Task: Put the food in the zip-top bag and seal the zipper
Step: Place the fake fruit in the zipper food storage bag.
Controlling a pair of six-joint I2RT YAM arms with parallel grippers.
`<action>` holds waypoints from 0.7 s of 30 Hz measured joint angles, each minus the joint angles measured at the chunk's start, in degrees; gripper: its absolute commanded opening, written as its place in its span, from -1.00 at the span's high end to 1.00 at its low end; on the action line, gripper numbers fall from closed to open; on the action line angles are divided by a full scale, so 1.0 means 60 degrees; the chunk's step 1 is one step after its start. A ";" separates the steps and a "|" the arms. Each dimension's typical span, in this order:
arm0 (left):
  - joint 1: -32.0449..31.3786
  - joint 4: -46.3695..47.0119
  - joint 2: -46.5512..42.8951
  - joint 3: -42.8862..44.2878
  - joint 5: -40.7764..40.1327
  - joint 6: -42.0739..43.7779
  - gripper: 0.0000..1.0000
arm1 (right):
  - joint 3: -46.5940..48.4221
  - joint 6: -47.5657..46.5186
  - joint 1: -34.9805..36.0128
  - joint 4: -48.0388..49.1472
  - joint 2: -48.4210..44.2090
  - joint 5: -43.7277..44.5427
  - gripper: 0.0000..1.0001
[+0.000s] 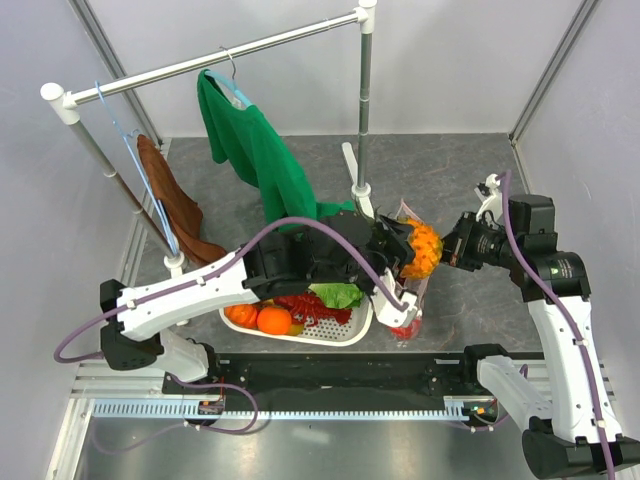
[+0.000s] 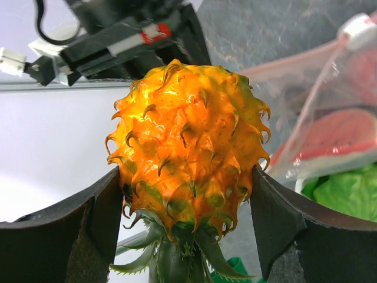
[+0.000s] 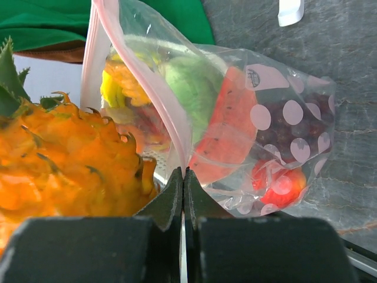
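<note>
The left end effector [image 2: 187,194] has its jaws spread wide and pressed against both flanks of the pineapple [image 2: 188,130]. It has the orange, spiky fruit firmly in hold, green crown pointing back toward the wrist. From above, the pineapple sits off the surface [image 1: 480,160], just beside the right end effector [image 3: 184,183] and right at the mouth of the zip-top bag [image 3: 277,118], still outside it.

The right end effector is fully closed, its two fingers pinching the bag's edge at the zipper [image 3: 141,79], the pale pink strip that runs up and away from the pinch. The clear bag, printed with white dots, hangs open beside the pineapple. Inside it lie a watermelon slice [image 3: 227,130], purple grapes [image 3: 294,132] and a small red piece [image 3: 277,183] at the bottom. Green and yellow shapes show through the plastic, but whether they are in the bag or behind it I cannot tell.

The white basket [image 1: 345,335] stands on the surface just left of the bag, under the left arm. It holds an orange [image 1: 272,320], a red item and green lettuce [image 1: 338,295].
</note>
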 measured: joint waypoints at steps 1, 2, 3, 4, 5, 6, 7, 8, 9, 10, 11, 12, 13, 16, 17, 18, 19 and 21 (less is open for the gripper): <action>-0.0076 -0.0018 -0.0029 -0.0098 -0.0164 0.0262 0.13 | 0.0022 0.0000 0.0000 -0.0029 0.0000 0.0025 1.00; -0.0117 0.0007 -0.0095 -0.0255 -0.0291 0.0528 0.12 | 0.0051 0.0000 -0.0018 -0.0040 0.0000 0.0040 1.00; -0.0153 0.0018 -0.0204 -0.0470 -0.0426 0.0769 0.12 | 0.0098 -0.0025 -0.0025 -0.0073 0.0000 0.0091 1.00; -0.0175 -0.0029 -0.0310 -0.0670 -0.0568 0.0984 0.13 | 0.0138 -0.0047 -0.0025 -0.0080 -0.0004 0.0102 1.00; -0.0197 -0.0080 -0.0401 -0.0863 -0.0714 0.1202 0.12 | 0.0182 -0.0069 -0.0025 -0.0087 -0.0015 0.0091 1.00; -0.0219 -0.0120 -0.0455 -0.1009 -0.0834 0.1344 0.11 | 0.0226 -0.0080 -0.0025 -0.0095 -0.0029 0.0091 1.00; -0.0244 -0.0178 -0.0506 -0.1195 -0.0994 0.1548 0.10 | 0.0255 -0.0142 -0.0022 -0.0106 -0.0051 0.0124 1.00; -0.0284 -0.0229 -0.0572 -0.1406 -0.1195 0.1818 0.08 | 0.0259 -0.0146 -0.0022 -0.0142 -0.0084 0.0117 1.00; -0.0317 -0.0291 -0.0612 -0.1570 -0.1311 0.2047 0.07 | 0.0262 -0.0157 -0.0033 -0.0149 -0.0106 0.0102 1.00; -0.0357 -0.0331 -0.0641 -0.1745 -0.1479 0.2295 0.06 | 0.0270 -0.0160 -0.0033 -0.0153 -0.0113 0.0080 1.00; -0.0412 -0.0350 -0.0674 -0.1927 -0.1650 0.2594 -0.01 | 0.0273 -0.0160 -0.0022 -0.0149 -0.0117 0.0047 1.00; -0.0463 -0.0404 -0.0685 -0.2047 -0.1767 0.2820 -0.06 | 0.0273 -0.0160 -0.0018 -0.0153 -0.0117 0.0022 1.00; -0.0550 -0.0433 -0.0685 -0.2208 -0.1978 0.3140 -0.11 | 0.0273 -0.0157 -0.0018 -0.0149 -0.0106 -0.0018 1.00; -0.0761 -0.0503 -0.0674 -0.2379 -0.2350 0.3850 -0.52 | 0.0273 -0.0142 -0.0018 -0.0142 -0.0098 -0.0131 1.00; -0.0820 -0.0481 -0.0659 -0.2379 -0.2437 0.4029 -0.68 | 0.0273 -0.0138 -0.0018 -0.0138 -0.0098 -0.0164 1.00; -0.0863 -0.0459 -0.0641 -0.2368 -0.2492 0.4160 -0.77 | 0.0273 -0.0131 -0.0022 -0.0138 -0.0102 -0.0178 1.00; -0.0892 -0.0455 -0.0605 -0.2335 -0.2543 0.4262 -0.99 | 0.0273 -0.0127 -0.0022 -0.0135 -0.0102 -0.0189 1.00; -0.0929 -0.0357 -0.0506 -0.2251 -0.2601 0.4397 -0.99 | 0.0273 -0.0113 -0.0022 -0.0135 -0.0102 -0.0193 1.00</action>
